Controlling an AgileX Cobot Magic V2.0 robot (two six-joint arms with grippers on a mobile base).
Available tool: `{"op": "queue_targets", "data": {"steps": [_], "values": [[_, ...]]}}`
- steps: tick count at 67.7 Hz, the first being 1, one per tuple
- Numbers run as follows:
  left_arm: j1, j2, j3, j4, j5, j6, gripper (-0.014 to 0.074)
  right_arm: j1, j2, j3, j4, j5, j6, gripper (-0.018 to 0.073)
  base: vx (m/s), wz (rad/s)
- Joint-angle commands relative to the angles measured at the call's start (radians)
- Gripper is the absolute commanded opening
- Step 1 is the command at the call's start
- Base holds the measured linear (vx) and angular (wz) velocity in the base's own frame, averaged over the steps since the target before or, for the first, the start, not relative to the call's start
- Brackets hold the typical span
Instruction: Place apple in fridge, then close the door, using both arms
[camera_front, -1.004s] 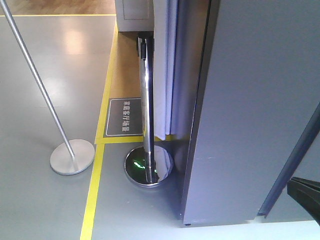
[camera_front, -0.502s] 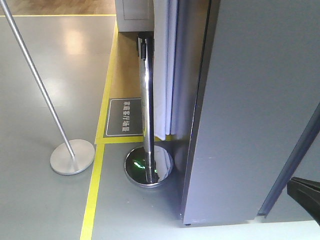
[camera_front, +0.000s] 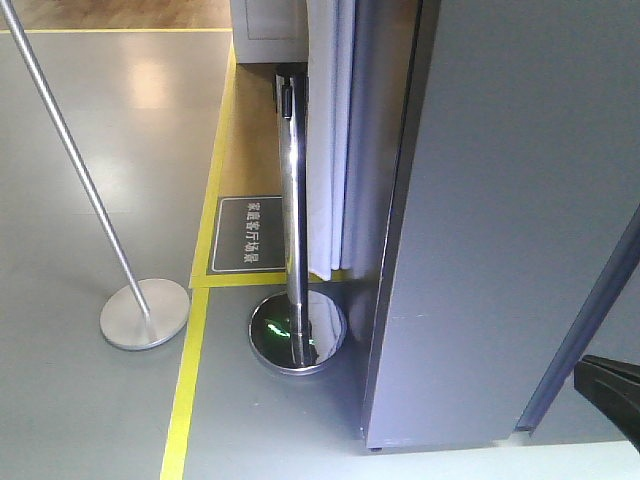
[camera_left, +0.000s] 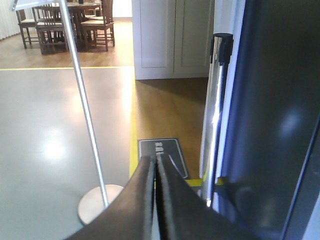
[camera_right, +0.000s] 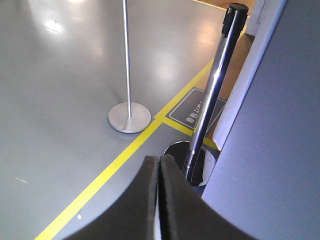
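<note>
On grey floor (camera_front: 90, 150), two stanchions (camera_front: 293, 200).

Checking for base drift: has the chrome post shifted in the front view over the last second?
No. The chrome post keeps the same position against the yellow floor line and the floor sign; nothing in that view has shifted.

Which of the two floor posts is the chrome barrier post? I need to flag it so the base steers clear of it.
Start at the tall dark grey cabinet filling the right of the front view. The chrome barrier post stands just left of its corner, in front of a white curtain. Unlike the thin matte pole farther left on a flat disc, it is thick, mirror-bright, black-capped, with a domed base.
</note>
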Motion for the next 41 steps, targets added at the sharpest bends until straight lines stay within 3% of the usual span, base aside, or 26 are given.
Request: {"op": "queue_targets", "data": {"steps": [1, 19, 41], "values": [[0.001, -0.018, 0.014, 0.035, -0.093, 0.002, -0.0008, 0.000, 0.006, -0.027, 0.046, -0.036, -0.001, -0.0006, 0.00, 0.00], [0.001, -0.018, 0.014, 0.117, -0.102, 0.001, -0.0008, 0.000, 0.006, -0.027, 0.046, -0.036, -0.001, -0.0006, 0.00, 0.00], [0.001, -0.018, 0.014, 0.116, -0.099, 0.001, -0.0008, 0.000, 0.006, -0.027, 0.046, -0.036, -0.001, -0.0006, 0.00, 0.00]]}}
